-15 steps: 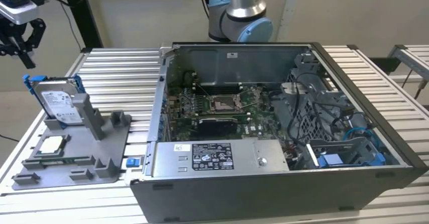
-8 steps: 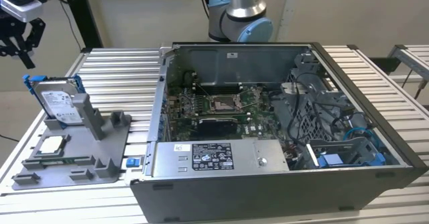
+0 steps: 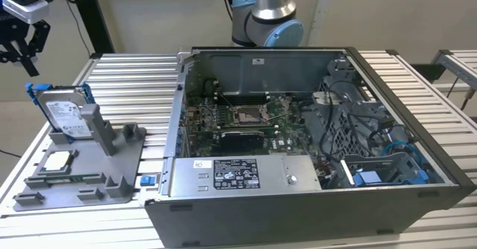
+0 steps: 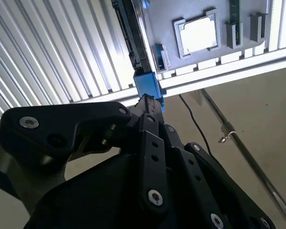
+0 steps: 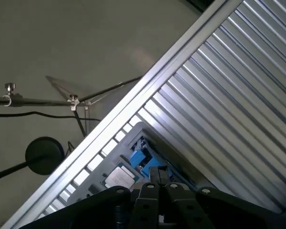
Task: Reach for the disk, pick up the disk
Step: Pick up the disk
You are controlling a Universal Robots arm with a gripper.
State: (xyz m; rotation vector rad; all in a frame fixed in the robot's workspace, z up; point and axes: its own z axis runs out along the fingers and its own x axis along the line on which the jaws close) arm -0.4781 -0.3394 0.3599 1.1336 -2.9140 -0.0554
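While hand [image 3: 28, 65] hangs clenched, empty, above disk [image 3: 63, 112], white label print unreadable

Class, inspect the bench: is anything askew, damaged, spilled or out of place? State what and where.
Nothing looks damaged or spilled. The disk stands on edge in the grey holder, and the computer case lies open on its side with its cables loose inside. Both look deliberate.

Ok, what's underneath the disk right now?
The disk stands on edge on the grey fixture, which lies on the slatted table. Its lower corner is covered by a grey post, so how it seats cannot be seen.
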